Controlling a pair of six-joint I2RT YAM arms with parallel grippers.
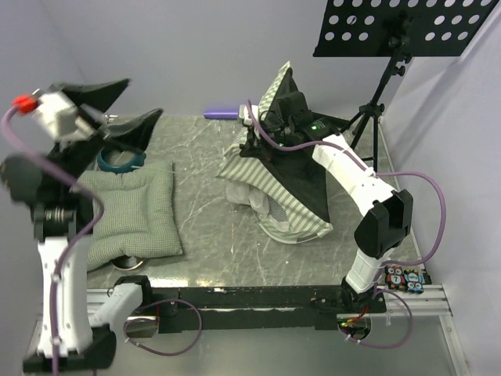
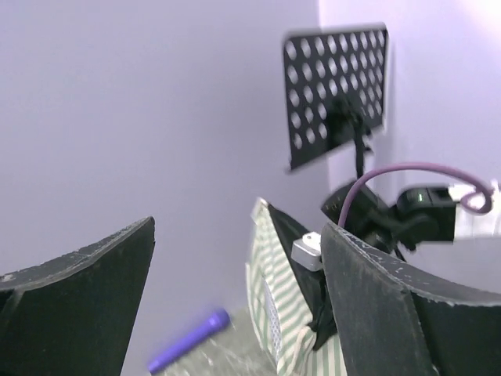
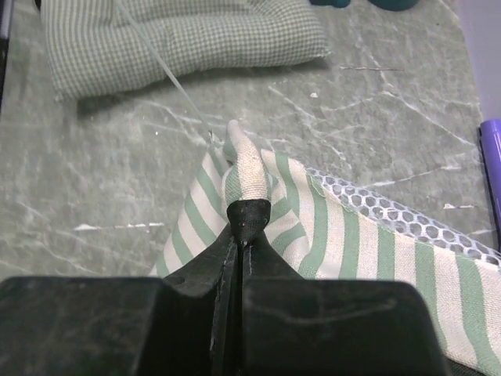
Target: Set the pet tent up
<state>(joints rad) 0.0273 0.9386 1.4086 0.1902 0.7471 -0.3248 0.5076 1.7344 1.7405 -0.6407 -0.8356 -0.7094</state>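
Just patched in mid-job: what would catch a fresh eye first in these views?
First, the half-raised pet tent, right of centre on the table, with a fold of its striped fabric pinched in the shut right hand. Next, the left hand, which hangs open high over the left side, above the green-checked cushion.

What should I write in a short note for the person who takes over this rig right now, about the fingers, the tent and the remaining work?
The left gripper: fingers open, empty, raised in the air on the cushion side.
The right gripper: fingers shut on a fold of the pet tent at its striped edge.
Tent: right of centre on the table, one corner lifted, the rest slumped.
Done: tent gripped, partly raised.
Left: probably open it out until it stands.
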